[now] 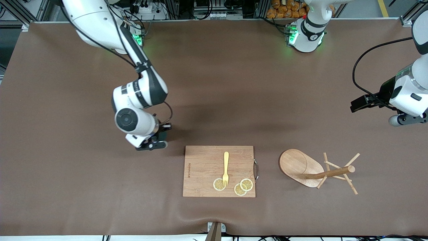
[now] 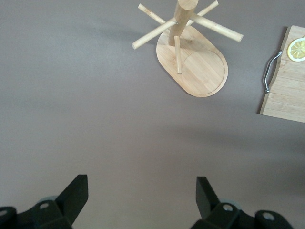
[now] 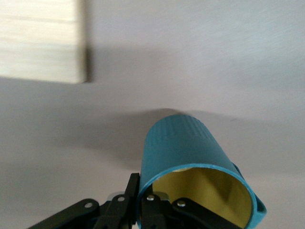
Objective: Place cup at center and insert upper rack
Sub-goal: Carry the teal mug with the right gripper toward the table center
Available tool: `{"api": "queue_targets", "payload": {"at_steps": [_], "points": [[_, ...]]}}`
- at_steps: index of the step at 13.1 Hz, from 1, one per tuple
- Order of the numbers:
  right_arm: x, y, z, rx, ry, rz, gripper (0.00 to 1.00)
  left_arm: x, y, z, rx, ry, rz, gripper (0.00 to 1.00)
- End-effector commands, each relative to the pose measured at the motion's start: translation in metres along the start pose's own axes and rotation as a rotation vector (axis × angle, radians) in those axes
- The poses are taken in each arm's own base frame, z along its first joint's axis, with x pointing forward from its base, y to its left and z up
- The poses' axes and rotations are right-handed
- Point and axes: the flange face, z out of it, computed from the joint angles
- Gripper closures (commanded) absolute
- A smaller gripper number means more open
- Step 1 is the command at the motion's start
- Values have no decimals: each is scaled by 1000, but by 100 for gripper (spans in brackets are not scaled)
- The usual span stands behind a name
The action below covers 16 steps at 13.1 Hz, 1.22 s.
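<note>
A brown table [image 1: 214, 83] holds a cutting board [image 1: 204, 167] with a yellow fork [image 1: 226, 167] and lemon slices [image 1: 243, 187], and beside it the wooden rack [image 1: 301, 167]. The right gripper [image 3: 143, 210], by the board's corner, is clamped on the teal cup's [image 3: 190, 152] rim. The left gripper [image 2: 140, 191] waits with its fingers apart above the table near the rack.

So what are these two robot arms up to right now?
The right gripper is pinching the wall of the teal cup, low over the table beside the cutting board. The left gripper waits open above bare table near the wooden mug tree, which stands untouched. A fork and lemon slices lie on the board.
</note>
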Motion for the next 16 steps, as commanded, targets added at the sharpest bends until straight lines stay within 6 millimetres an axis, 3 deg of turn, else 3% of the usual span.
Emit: {"api": "queue_targets", "payload": {"at_steps": [1, 8, 12, 16], "points": [[-19, -54, -9, 15, 17, 63, 100, 0, -3, -1, 20, 8, 15, 0], [-101, -200, 1, -5, 39, 193, 100, 0, -3, -1, 18, 8, 14, 0], [-153, -260, 9, -6, 45, 238, 100, 1, -4, -2, 18, 10, 12, 0], [-196, -308, 28, 44, -17, 233, 100, 1, -5, -1, 32, 16, 14, 0]]}}
